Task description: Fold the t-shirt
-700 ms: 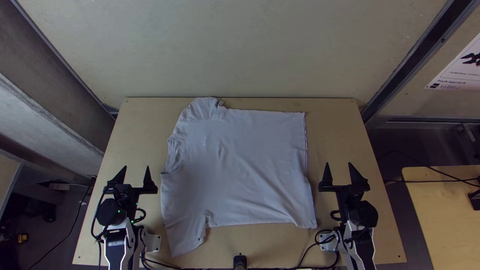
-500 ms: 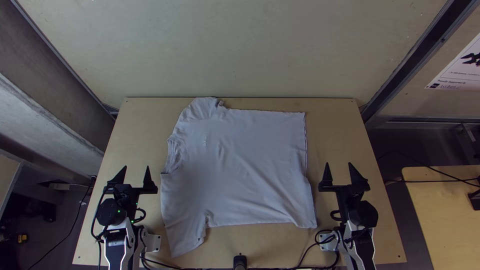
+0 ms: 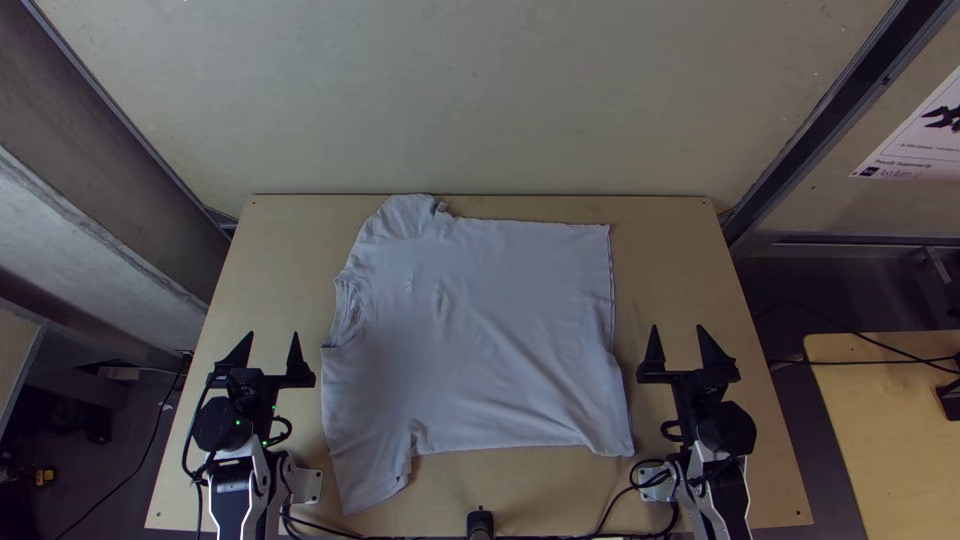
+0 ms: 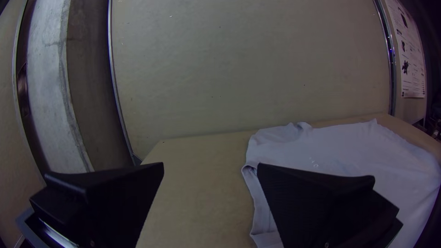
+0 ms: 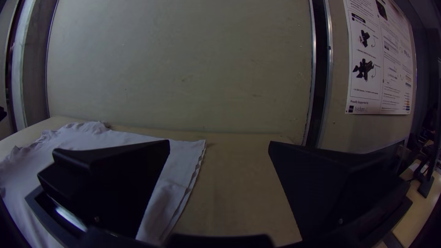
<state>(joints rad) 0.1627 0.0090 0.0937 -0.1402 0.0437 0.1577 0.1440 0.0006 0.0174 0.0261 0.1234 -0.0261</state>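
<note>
And here we are, right at the start of the fold by the look of it: the pale grey-white cotton t-shirt (image 3: 490, 330) lies spread across the middle of the light wooden table (image 3: 270, 240), no main fold made. Its ribbed round collar (image 3: 350, 310) faces the left arm's side, its long straight hem (image 3: 612, 290) the right arm's, with one short sleeve at the table's far edge and the other near the front. A few soft wrinkles run over the body. The next move, I'd say, calls for both arms to come inward and pinch the cloth by a sleeve and the matching hem corner; thin fabric like this could slip or bunch.

Now the arms! The black wide-fingered left gripper (image 3: 273, 335) waits beside the collar side, pointing up the table, its fingers spread apart with nothing between them. Over beyond the hem, the matching black right gripper (image 3: 678, 328) mirrors it, pointing the same way, also wide apart and holding nothing. Both are clear of the cloth.
</note>
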